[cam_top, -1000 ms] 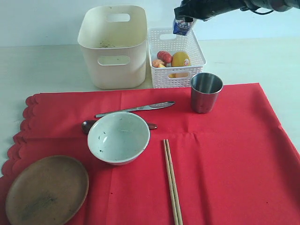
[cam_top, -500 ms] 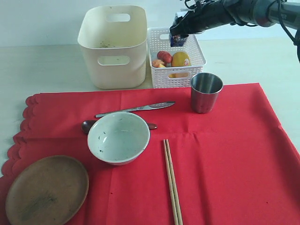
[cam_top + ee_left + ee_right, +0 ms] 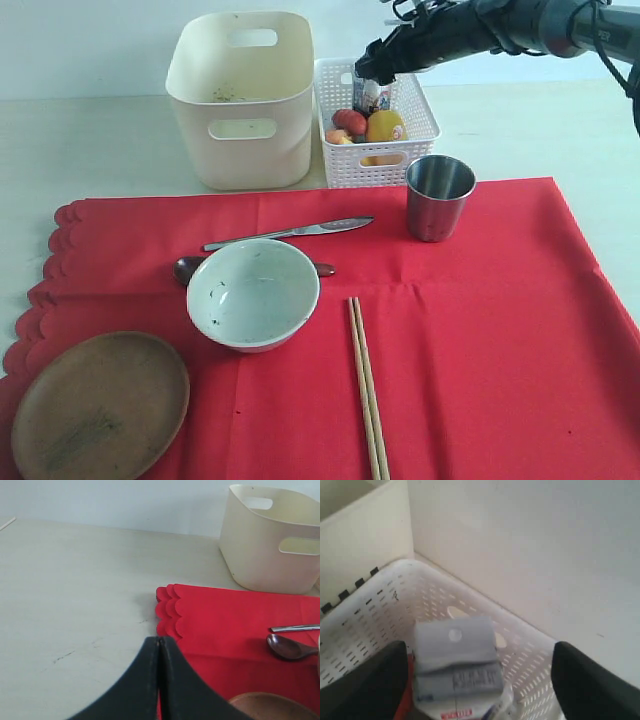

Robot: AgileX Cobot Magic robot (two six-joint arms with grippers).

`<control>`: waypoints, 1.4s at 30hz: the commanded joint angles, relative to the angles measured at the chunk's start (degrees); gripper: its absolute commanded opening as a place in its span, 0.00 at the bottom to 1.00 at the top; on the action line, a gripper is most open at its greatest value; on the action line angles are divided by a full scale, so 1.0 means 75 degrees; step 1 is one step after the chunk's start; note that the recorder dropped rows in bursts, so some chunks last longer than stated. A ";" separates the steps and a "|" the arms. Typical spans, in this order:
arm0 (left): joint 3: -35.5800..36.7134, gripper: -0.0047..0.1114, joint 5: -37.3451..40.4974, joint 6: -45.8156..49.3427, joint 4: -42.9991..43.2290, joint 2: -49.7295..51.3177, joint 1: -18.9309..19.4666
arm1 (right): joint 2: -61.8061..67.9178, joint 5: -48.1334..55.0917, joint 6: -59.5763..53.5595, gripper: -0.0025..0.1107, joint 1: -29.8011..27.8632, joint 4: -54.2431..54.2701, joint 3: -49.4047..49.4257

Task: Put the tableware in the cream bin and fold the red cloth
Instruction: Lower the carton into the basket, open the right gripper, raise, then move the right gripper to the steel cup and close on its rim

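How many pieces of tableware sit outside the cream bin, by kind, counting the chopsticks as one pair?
bowl: 1
wooden plate: 1
steel cup: 1
knife: 1
spoon: 1
pair of chopsticks: 1
Total: 6

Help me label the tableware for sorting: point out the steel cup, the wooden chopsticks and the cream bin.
Round steel cup [image 3: 438,215]: exterior view, outer side wall.
Pair of wooden chopsticks [image 3: 366,395]: exterior view, mid-length.
Tall cream plastic bin [image 3: 248,165]: exterior view, front wall under handle.
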 commanded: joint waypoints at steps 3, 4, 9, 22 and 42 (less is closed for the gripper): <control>0.0019 0.04 -0.0088 -0.0016 0.0002 -0.0045 0.0014 | -0.0536 0.0259 0.0011 0.70 0.0006 0.0057 -0.0074; 0.0019 0.04 -0.0088 -0.0016 0.0002 -0.0045 0.0014 | -0.0610 0.0338 0.0011 0.70 0.0006 0.0036 -0.0074; 0.0019 0.04 -0.0088 -0.0016 0.0002 -0.0045 0.0014 | -0.1011 0.0884 0.0347 0.70 0.0006 -0.0010 -0.0074; 0.0019 0.04 -0.0088 -0.0016 0.0002 -0.0045 0.0014 | -0.2117 0.2313 0.3615 0.69 0.0006 -0.2750 -0.0074; 0.0019 0.04 -0.0088 -0.0016 0.0002 -0.0045 0.0014 | -0.3131 0.5663 0.6944 0.69 0.0006 -0.3414 0.0047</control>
